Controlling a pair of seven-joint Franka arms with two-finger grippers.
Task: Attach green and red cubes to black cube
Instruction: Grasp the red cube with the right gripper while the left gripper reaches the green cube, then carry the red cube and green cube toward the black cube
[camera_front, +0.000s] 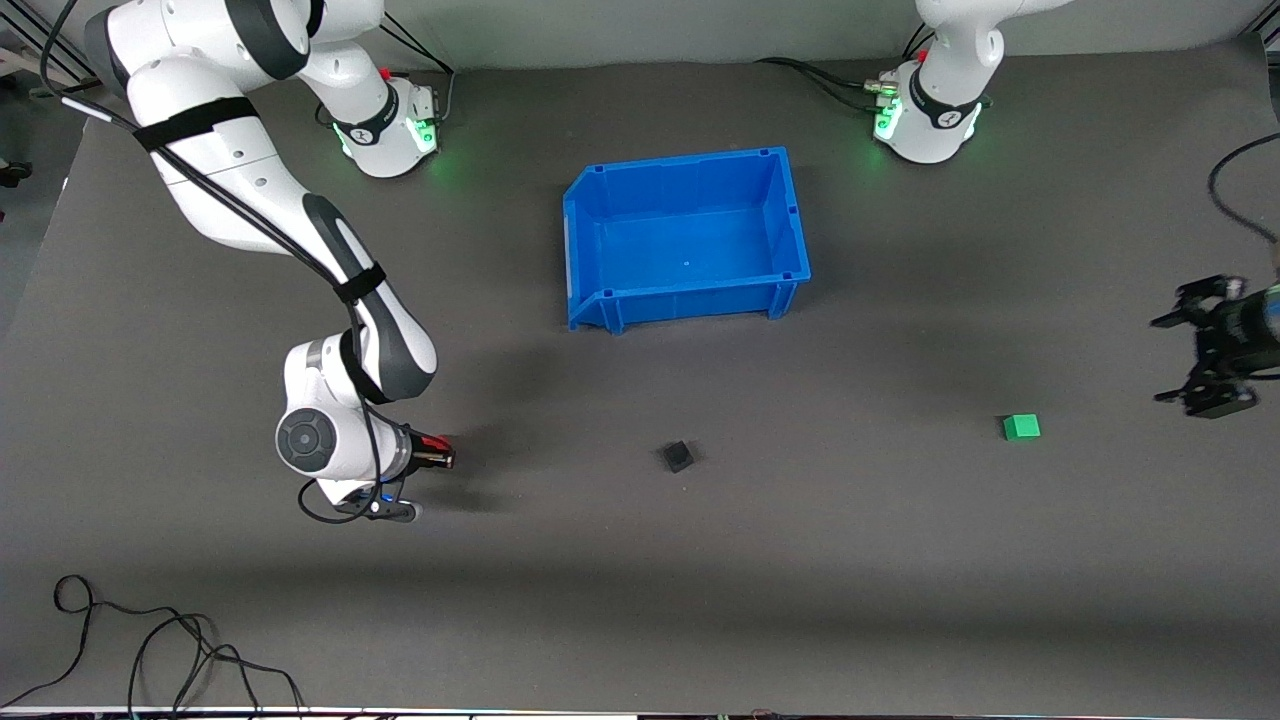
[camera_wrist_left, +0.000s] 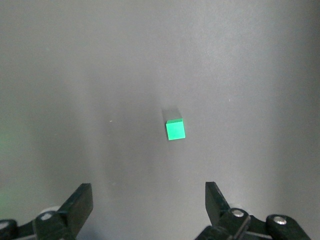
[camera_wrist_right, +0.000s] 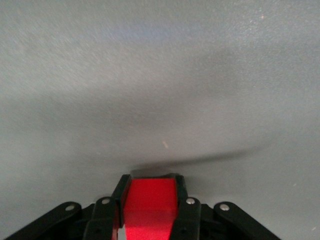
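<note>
The black cube (camera_front: 678, 456) sits on the grey table, nearer the front camera than the blue bin. The green cube (camera_front: 1021, 427) lies toward the left arm's end of the table; it also shows in the left wrist view (camera_wrist_left: 175, 129). My left gripper (camera_front: 1205, 350) is open and empty, up in the air beside the green cube; its fingers (camera_wrist_left: 216, 201) stand wide apart. My right gripper (camera_front: 443, 458) is shut on the red cube (camera_wrist_right: 149, 204), held low over the table toward the right arm's end, apart from the black cube. The red cube (camera_front: 436, 443) peeks out between the fingers.
A blue bin (camera_front: 600, 205) stands empty in the middle of the table, farther from the front camera than the cubes. Loose black cables (camera_front: 150, 640) lie at the table's near edge toward the right arm's end.
</note>
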